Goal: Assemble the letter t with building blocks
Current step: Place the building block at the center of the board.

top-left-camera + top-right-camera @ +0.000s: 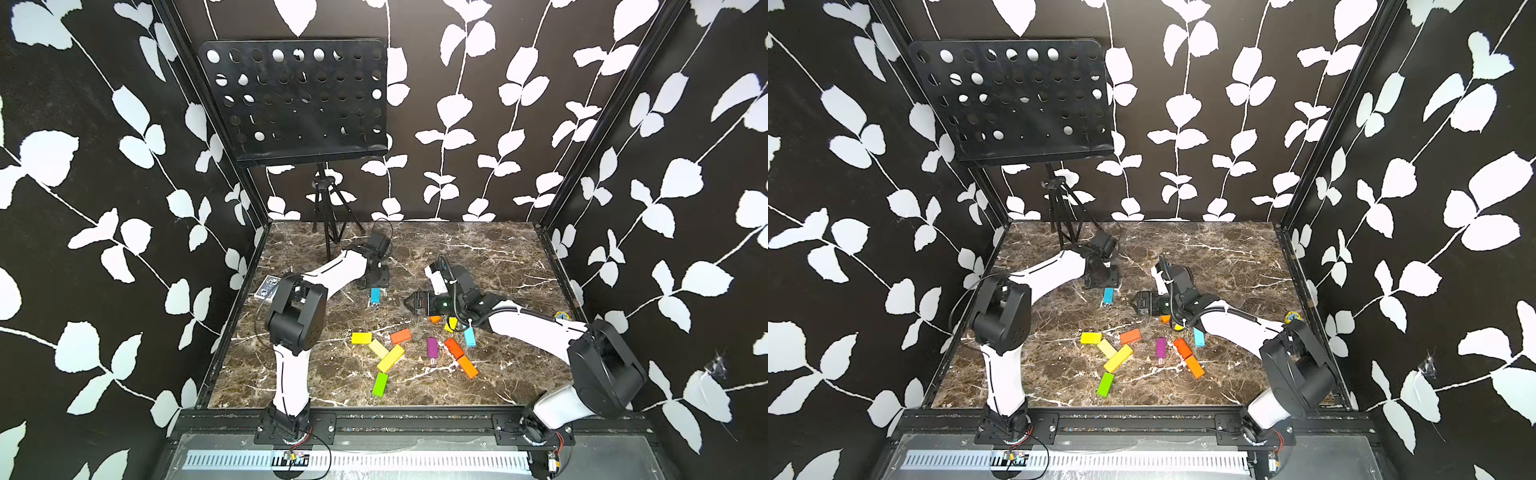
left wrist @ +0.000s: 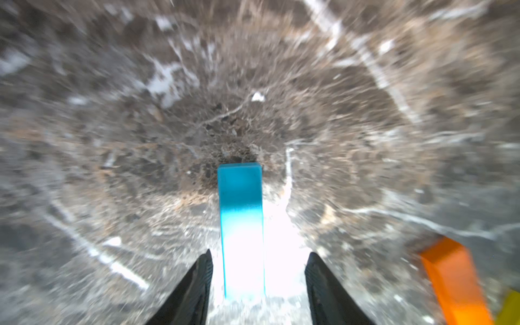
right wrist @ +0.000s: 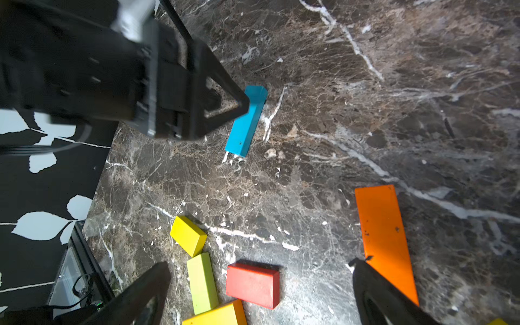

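A cyan block (image 1: 375, 296) lies alone on the marble, left of the centre. My left gripper (image 1: 375, 286) stands just over its far end, pointing down. In the left wrist view the cyan block (image 2: 240, 197) lies between the open fingers (image 2: 204, 270) with a gap on each side; the picture is blurred. My right gripper (image 1: 409, 302) hovers open to the block's right, above an orange block (image 3: 382, 239) and a red block (image 3: 253, 284). Several more blocks lie nearer the front: yellow (image 1: 361, 338), lime green (image 1: 380, 384), purple (image 1: 432, 347), another cyan (image 1: 469, 336).
A black music stand (image 1: 295, 99) on a tripod (image 1: 328, 216) rises at the back left. A blue-patterned card box (image 1: 266, 286) lies by the left wall, partly behind my left arm. A small yellow token (image 1: 562, 316) sits near the right wall. Black frame rails edge the table.
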Controlling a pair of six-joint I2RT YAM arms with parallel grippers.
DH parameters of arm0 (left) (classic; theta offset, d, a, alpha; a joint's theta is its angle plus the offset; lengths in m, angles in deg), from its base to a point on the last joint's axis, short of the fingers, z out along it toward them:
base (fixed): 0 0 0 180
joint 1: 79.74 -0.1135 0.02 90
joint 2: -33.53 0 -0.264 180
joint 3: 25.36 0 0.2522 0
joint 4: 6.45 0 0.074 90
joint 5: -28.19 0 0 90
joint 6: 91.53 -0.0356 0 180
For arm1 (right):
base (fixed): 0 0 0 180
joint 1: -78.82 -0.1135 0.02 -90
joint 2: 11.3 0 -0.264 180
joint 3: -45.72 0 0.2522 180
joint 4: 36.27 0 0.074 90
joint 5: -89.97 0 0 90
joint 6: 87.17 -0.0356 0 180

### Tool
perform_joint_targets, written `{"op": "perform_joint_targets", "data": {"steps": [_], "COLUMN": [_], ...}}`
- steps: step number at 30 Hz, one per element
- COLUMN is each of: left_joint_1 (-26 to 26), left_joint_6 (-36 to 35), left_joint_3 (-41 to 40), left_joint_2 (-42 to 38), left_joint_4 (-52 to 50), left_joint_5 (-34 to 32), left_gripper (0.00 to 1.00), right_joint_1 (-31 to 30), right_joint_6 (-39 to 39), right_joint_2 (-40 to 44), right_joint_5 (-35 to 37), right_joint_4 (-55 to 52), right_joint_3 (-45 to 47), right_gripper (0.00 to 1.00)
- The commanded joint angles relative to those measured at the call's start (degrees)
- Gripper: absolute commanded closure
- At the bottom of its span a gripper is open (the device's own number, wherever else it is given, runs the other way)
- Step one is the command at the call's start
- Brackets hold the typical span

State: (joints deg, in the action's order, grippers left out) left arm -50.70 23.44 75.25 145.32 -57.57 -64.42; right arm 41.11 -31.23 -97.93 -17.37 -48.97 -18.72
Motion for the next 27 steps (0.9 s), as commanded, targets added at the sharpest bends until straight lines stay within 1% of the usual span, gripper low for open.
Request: {"op": "perform_joint_targets", "data": {"steps": [1, 3, 5, 10, 12, 15, 18, 21, 22, 24, 27], "left_joint_1": [-0.32, -0.08, 0.14, 0.93, 1.08, 1.05, 1.09, 1.1, 1.13, 1.23, 1.72], "left_joint_6": [-2.11, -3.92, -7.36, -21.42, -25.35, -32.57, -39.75, -48.3, -51.83, -61.9, -71.79], "left_joint_3": [-2.73, -4.77, -6.67, -8.36, -8.96, -12.54, -16.63, -20.83, -21.89, -24.59, -26.39], "left_joint_2": [-5.86, -8.59, -11.48, -18.52, -21.24, -26.33, -31.04, -35.03, -35.88, -37.29, -38.47], "left_joint_4": [-1.86, -1.61, -1.67, -6.31, -7.81, -5.59, -2.23, 1.04, 1.08, -0.15, -3.83], "left_joint_5": [-0.9, -1.46, -1.57, -2.73, -3.17, -1.87, 1.01, 8.02, 10.67, 14.34, 15.57], "left_gripper": [0.44, 0.44, 0.44, 0.43, 0.43, 0.43, 0.43, 0.42, 0.41, 0.41, 0.41], "right_joint_1": [0.05, -0.53, -1.71, -5.75, -7.81, -10.51, -12.87, -15.84, -16.68, -19.21, -22.03], "right_joint_6": [0.36, 1.08, 1.94, 1.49, 0.44, -1.91, -3.93, -5.92, -6.42, -6.78, -7.31], "right_joint_2": [3.41, 5.17, 7.14, 11.96, 14.41, 18.46, 22.11, 25.9, 26.83, 28.78, 30.69], "right_joint_5": [-0.59, -0.61, 0.81, 4.27, 6.17, 9.54, 11.54, 14.5, 15.07, 17.09, 20.06], "right_joint_4": [1.58, 1.04, -0.57, -4.93, -5.23, -5.28, -4.76, -2.8, -2.52, -2.75, -4.7], "right_joint_3": [1.37, 2.21, 2.82, 3.96, 5.4, 8.38, 11.92, 16.19, 17.15, 18.67, 19.94], "right_gripper": [0.01, 0.01, 0.01, 0.01, 0.01, 0.01, 0.01, 0.01, 0.01, 0.01, 0.01]}}
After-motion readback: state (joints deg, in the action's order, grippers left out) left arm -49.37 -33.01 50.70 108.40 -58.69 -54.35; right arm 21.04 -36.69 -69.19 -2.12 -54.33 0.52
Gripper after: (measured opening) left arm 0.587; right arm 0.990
